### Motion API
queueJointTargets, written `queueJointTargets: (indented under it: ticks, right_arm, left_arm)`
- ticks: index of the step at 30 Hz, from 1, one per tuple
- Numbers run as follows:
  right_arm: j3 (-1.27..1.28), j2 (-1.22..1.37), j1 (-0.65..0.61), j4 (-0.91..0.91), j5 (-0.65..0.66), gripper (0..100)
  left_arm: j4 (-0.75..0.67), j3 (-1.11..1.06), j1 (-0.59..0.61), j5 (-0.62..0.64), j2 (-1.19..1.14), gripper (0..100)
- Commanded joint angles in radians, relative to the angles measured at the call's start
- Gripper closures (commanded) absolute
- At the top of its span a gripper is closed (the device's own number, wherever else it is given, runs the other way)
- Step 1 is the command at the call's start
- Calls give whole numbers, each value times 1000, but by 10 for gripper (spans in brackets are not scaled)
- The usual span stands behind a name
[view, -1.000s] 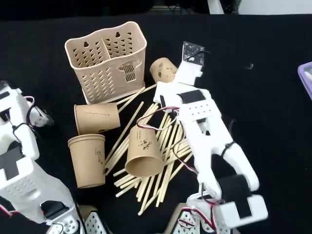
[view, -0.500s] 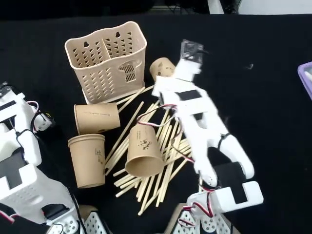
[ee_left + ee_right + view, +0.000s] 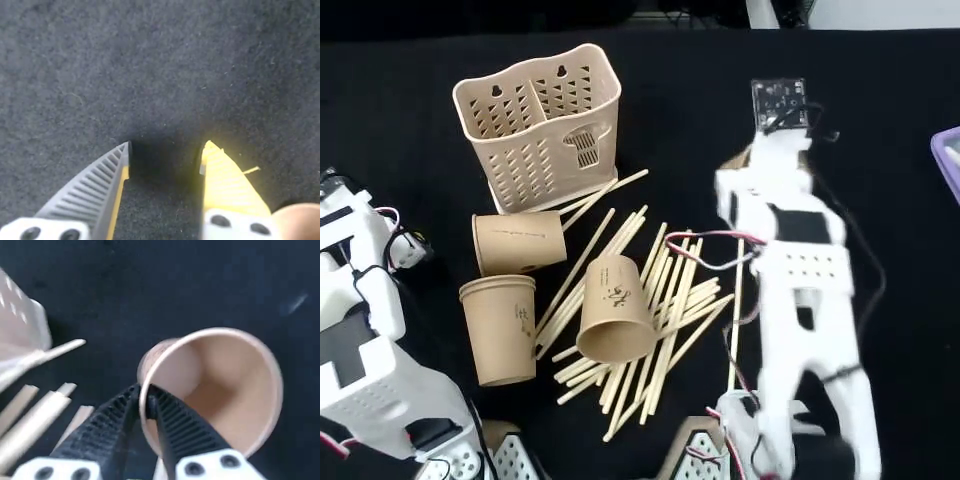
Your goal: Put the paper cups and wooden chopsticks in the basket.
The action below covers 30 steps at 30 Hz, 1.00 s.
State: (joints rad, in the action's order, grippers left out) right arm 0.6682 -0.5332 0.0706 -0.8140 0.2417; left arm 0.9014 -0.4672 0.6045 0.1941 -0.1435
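My right gripper [image 3: 144, 390] is shut on the rim of a paper cup [image 3: 225, 385], one finger inside and one outside. In the high view that arm [image 3: 790, 230] hangs over the cloth right of the basket [image 3: 540, 120], with the cup's edge [image 3: 732, 160] peeking from under it. Three more paper cups lie below the basket: one on its side [image 3: 517, 242], one beside it [image 3: 500, 328], one on the chopsticks [image 3: 613, 310]. The wooden chopsticks [image 3: 660, 300] lie in a loose pile. My left gripper [image 3: 165, 150] is open over bare black cloth.
The left arm [image 3: 360, 300] stands at the table's left edge. A single chopstick [image 3: 735, 310] lies apart beside the right arm. A purple container [image 3: 947, 150] shows at the far right edge. The basket's wall [image 3: 20, 315] and chopstick ends [image 3: 35, 410] appear beside the held cup.
The right arm has swung to the right, away from the basket, carrying the small cup that lay beside it. More of the chopsticks now show. The left arm barely moved.
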Motion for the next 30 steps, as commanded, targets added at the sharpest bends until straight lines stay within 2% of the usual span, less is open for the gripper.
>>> queueJointTargets:
  ticks: [1, 6, 13, 22, 28, 30]
  right_arm:
    - [-119, -122, 15, -104, 117, 988]
    - [-469, -116, -152, -241, 164, 988]
    - [-865, 137, -376, -250, 172, 988]
    - [-1326, 553, -489, -267, 172, 988]
    - [-1521, 757, -555, -379, 178, 988]
    - [-1561, 816, -568, -414, 224, 988]
  left_arm:
    - [-25, 2, -28, 12, -11, 762]
    - [-25, -4, -28, 12, -11, 762]
    - [-25, -5, -28, 12, -11, 762]
    - [-23, -7, -28, 12, -12, 762]
    - [-23, -7, -28, 11, -12, 762]
    - [-23, -7, -28, 11, -12, 762]
